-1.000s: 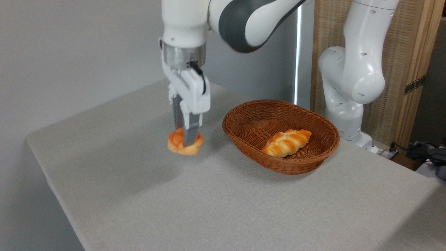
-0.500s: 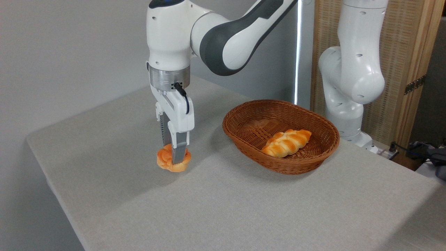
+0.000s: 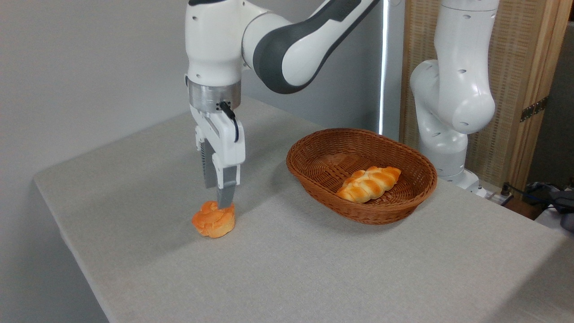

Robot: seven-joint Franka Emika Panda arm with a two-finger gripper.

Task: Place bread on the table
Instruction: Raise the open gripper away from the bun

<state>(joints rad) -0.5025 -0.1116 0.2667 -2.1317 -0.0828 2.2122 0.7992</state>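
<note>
The bread (image 3: 214,220), a small round orange-golden bun with a swirled top, rests on the grey cloth-textured table (image 3: 314,269), left of centre. My gripper (image 3: 217,197) hangs straight down just above it, open, with nothing between its fingers. The nearer fingertip (image 3: 226,204) sits at the bun's upper right edge; whether it touches I cannot tell. The farther finger (image 3: 209,175) ends higher, behind the bun.
A brown oval wicker basket (image 3: 314,148) stands to the right of the gripper and holds a longer, paler braided loaf (image 3: 368,184). The arm's white base (image 3: 448,112) rises behind the basket. The table's left edge runs well to the left of the bun.
The gripper carried the bun down and to the left, set it on the table, let go and rose slightly. The bun now lies free below the fingers.
</note>
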